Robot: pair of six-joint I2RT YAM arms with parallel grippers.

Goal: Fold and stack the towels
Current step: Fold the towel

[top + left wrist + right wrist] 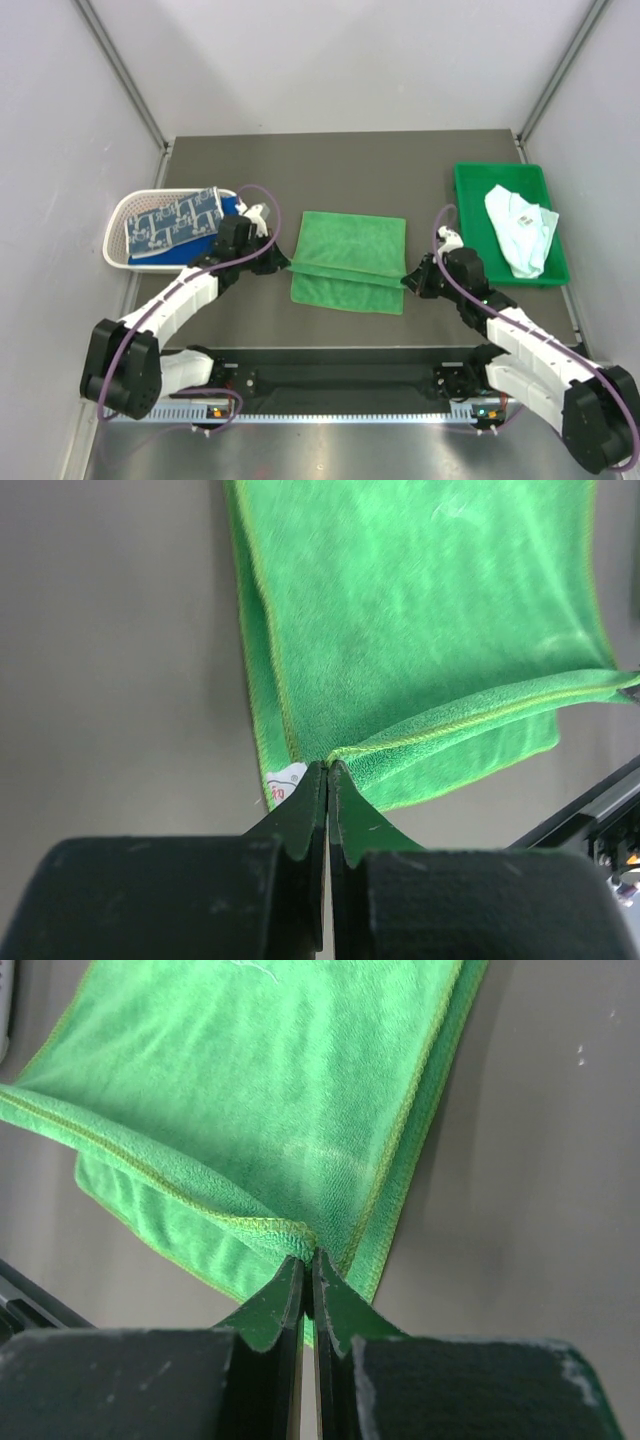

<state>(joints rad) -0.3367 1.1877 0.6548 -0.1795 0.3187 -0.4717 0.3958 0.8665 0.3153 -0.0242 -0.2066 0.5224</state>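
A bright green towel (348, 255) lies spread at the table's middle with its far edge lifted and carried forward over the rest. My left gripper (287, 264) is shut on that edge's left corner (340, 752), beside a white label (285, 780). On the other side, my right gripper (406, 281) is shut on the right corner (300, 1232). The raised hem (480, 712) runs taut between the two grippers. A pale mint towel (520, 228) lies crumpled in the green tray (470, 225). A blue-grey towel with white print (170, 222) rests over a royal blue one (232, 205) in the basket.
The white mesh basket (118, 232) stands at the left edge of the table, close to my left arm. At the right edge sits the rigid green tray. A black rail (340, 380) runs along the near side between the arm bases.
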